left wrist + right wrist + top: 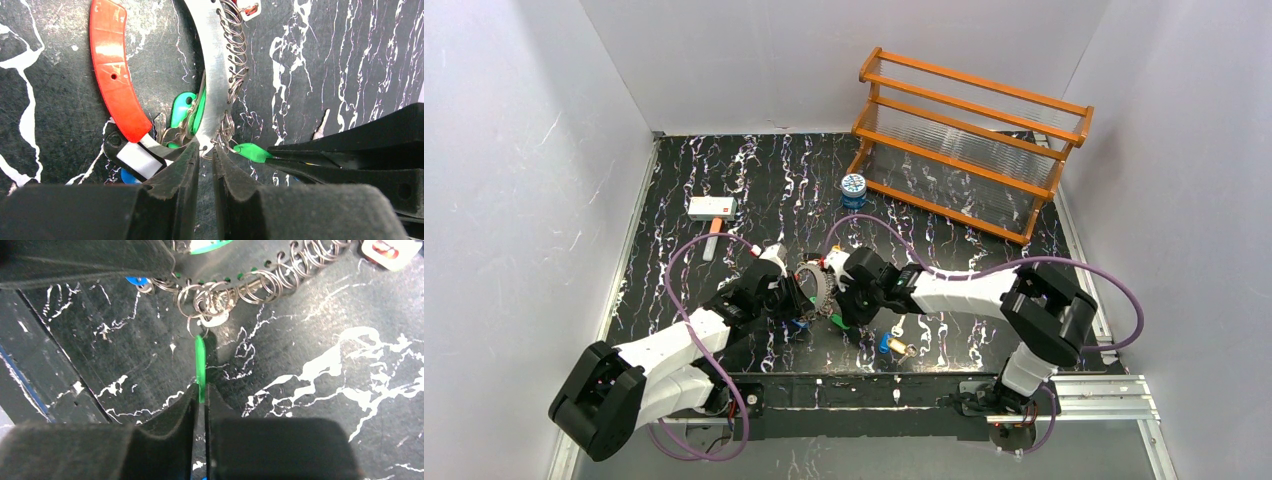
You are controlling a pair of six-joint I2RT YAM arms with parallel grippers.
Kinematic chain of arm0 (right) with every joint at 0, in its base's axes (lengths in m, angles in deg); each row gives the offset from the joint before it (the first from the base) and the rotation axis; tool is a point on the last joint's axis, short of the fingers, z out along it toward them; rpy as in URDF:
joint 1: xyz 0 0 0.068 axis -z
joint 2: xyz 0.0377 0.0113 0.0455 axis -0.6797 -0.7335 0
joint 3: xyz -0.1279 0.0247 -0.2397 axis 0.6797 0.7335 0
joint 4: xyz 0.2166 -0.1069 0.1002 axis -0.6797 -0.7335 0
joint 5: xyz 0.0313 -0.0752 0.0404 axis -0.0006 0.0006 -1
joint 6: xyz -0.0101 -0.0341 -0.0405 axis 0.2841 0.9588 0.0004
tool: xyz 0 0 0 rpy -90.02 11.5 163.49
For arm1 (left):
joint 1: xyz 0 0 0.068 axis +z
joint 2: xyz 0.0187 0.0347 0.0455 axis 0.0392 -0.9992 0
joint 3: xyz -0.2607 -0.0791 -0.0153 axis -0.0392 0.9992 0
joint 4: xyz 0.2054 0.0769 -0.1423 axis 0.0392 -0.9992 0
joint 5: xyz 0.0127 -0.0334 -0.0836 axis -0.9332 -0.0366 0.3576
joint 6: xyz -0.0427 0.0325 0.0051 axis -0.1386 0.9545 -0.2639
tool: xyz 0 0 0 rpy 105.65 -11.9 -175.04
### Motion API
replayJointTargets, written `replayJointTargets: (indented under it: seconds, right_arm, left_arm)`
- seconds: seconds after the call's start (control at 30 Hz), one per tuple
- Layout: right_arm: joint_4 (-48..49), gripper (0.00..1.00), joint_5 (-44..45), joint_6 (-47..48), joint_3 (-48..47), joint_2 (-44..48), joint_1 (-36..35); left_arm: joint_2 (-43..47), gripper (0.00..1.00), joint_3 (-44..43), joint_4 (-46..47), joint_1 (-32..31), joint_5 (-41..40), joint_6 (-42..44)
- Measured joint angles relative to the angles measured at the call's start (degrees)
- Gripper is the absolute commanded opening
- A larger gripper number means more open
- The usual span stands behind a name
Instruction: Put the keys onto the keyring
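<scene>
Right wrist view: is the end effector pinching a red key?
No, the right end effector is shut on a green key, seen edge-on between its fingers.

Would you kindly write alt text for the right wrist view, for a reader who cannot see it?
The right gripper pinches a green key edge-on, its far end at a cluster of small wire loops that hang from the keyring along the top. Beneath is a black table with white veining.
</scene>
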Motion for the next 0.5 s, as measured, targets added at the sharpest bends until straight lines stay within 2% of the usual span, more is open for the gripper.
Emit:
replayJointTargets:
  seconds: [0.07, 0.17, 0.5]
  right_arm:
    - [-1.05, 0.29, 0.83, -0.13, 0.04, 0.37, -0.02]
    - [-1.68, 0.34, 1.92, -0.33, 0.35, 1.09, -0.11]
    - [-1.51, 0.32, 3.74, -0.42, 0.31, 2.8, -0.11]
  left_arm:
    - [0.0, 0.15, 0.0, -0.02, 0.0, 0.0, 0.09]
    - [0.0, 0.15, 0.0, 0.0, 0.0, 0.02, 0.15]
    - [0.0, 0.15, 0.0, -0.02, 0.0, 0.02, 0.13]
